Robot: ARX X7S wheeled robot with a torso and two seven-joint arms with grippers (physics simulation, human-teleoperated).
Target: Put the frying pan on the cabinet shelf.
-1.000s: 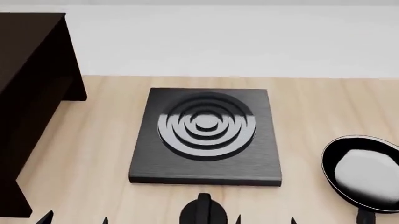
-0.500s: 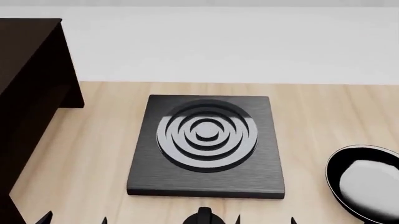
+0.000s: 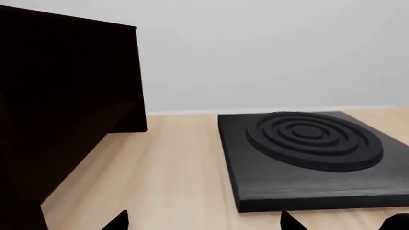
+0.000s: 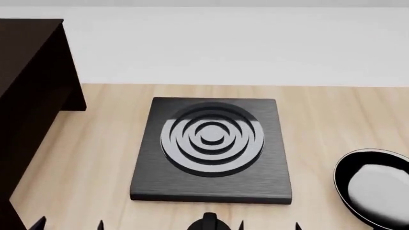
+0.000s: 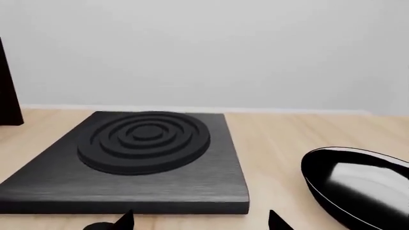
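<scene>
Your view has stopped tilting and holds steady; nothing is grasped yet. The frying pan (image 4: 374, 192) sits on the tabletop (image 4: 96, 143) right of the hob plate (image 4: 211, 148), far from the cabinet (image 4: 28, 105). Both grippers' tips spread wide, empty.

The surface (image 4: 96, 158) is pale wood with a fine lengthwise grain. Ahead of both tools lies a square hob plate (image 4: 211, 149), matt charcoal black with a brushed texture and raised concentric rings that catch a grey sheen. Beside the right tool (image 5: 198, 219) the frying pan (image 4: 374, 187) is glossy black outside, pale grey inside. By the left tool (image 3: 204, 221) the cabinet (image 4: 28, 96) is dark brown, nearly black, plain. The wall (image 4: 223, 43) is flat off-white.
</scene>
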